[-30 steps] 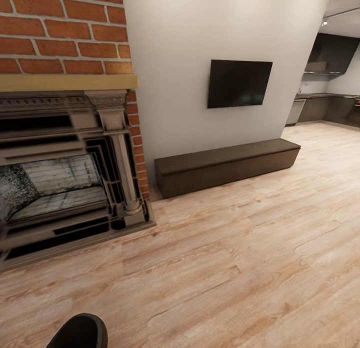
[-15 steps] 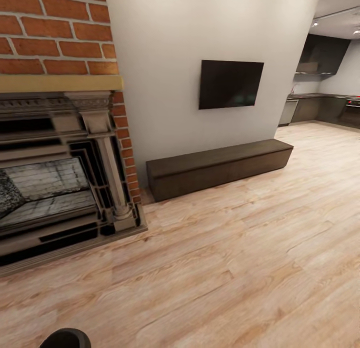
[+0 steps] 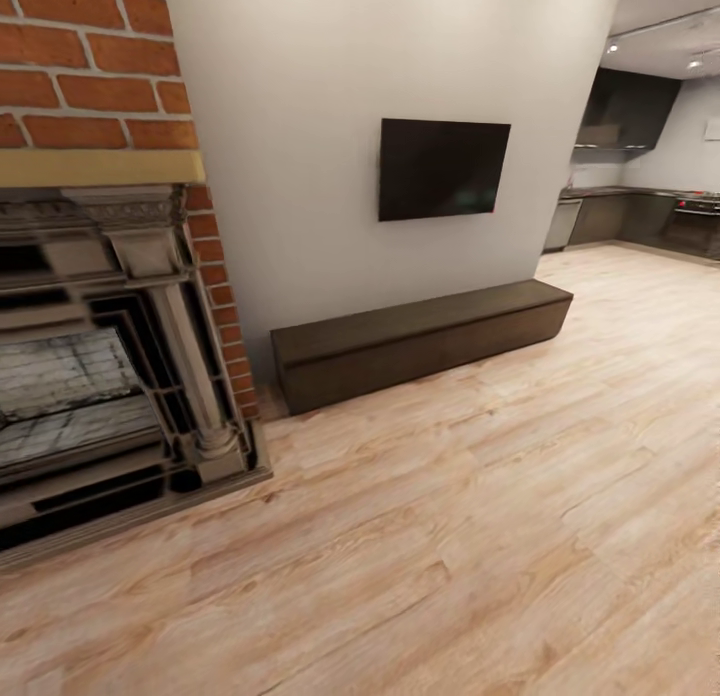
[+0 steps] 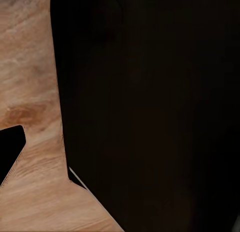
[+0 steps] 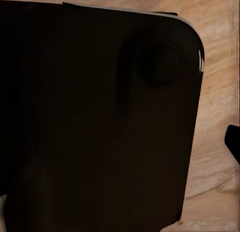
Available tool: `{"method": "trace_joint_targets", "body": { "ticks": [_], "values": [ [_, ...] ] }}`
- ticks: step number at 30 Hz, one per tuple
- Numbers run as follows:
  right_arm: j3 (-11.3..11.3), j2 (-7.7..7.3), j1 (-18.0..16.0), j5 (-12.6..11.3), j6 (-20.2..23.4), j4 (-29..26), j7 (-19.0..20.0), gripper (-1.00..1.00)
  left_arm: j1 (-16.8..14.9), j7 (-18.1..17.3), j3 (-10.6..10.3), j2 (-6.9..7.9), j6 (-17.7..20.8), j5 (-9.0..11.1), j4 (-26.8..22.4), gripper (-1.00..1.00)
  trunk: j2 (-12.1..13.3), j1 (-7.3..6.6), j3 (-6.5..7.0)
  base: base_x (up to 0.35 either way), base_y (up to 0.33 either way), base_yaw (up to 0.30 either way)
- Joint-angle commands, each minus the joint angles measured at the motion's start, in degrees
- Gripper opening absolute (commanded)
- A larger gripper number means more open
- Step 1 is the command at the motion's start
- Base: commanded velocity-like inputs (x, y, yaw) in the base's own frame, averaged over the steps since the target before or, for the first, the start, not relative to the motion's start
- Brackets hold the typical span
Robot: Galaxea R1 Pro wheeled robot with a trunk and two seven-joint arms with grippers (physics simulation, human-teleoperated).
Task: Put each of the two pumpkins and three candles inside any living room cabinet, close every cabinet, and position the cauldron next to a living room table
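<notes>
The long, low, dark brown cabinet (image 3: 420, 341) stands shut against the white wall, below the black wall TV (image 3: 442, 168), in the head view. Pumpkins, candles and cauldron are out of view. In the left wrist view a broad black body (image 4: 150, 112) hangs over the wood floor, with a small dark wedge (image 4: 10, 149) at the picture's edge that may be a fingertip. The right wrist view has a similar black body (image 5: 95, 117) and a dark sliver (image 5: 233, 142) at the edge. Neither wrist view lets me tell how the fingers stand.
A brick fireplace (image 3: 90, 376) with a stone surround and pale mantel juts out at the left. Light wood floor (image 3: 450, 536) stretches ahead and to the right. A kitchen with dark counters (image 3: 640, 216) opens at the far right.
The whole picture has slid left, so the camera has turned right. The dark rounded shape at the bottom edge has dropped out of the head view.
</notes>
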Motion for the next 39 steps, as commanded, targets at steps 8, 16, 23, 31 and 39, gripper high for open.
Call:
{"method": "trace_joint_targets", "body": {
  "ticks": [8, 16, 23, 31, 39],
  "values": [
    [0.01, -0.01, -0.04, 0.22, -0.13, 0.06, 0.09, 1.0, 0.03, 0.03, 0.01, -0.27, -0.11, -0.13, -0.06, 1.0, -0.02, 0.03, -0.04, 0.27, -0.222, -0.092],
    [0.01, -0.01, -0.04, 0.23, -0.14, 0.06, 0.09, 1.0, 0.03, 0.05, -0.07, -0.29, -0.11, -0.07, -0.06, 1.0, -0.02, 0.03, -0.04, 0.277, -0.174, -0.002],
    [0.01, -0.01, -0.04, 0.22, -0.13, 0.06, 0.09, 1.0, 0.03, 0.05, -0.08, -0.29, -0.11, -0.07, -0.06, 1.0, -0.02, 0.03, -0.04, 0.309, -0.084, 0.0],
    [0.01, -0.01, -0.04, 0.22, -0.18, 0.06, 0.09, 1.0, 0.03, 0.04, -0.08, -0.29, -0.1, -0.07, -0.06, 1.0, -0.02, 0.03, -0.04, 0.334, -0.009, -0.12],
    [-0.06, -0.01, -0.04, 0.22, -0.25, 0.06, 0.03, 1.0, 0.03, 0.11, -0.08, -0.29, -0.08, -0.07, -0.13, 1.0, -0.02, 0.03, -0.04, 0.337, -0.021, -0.283]
  ]
}}
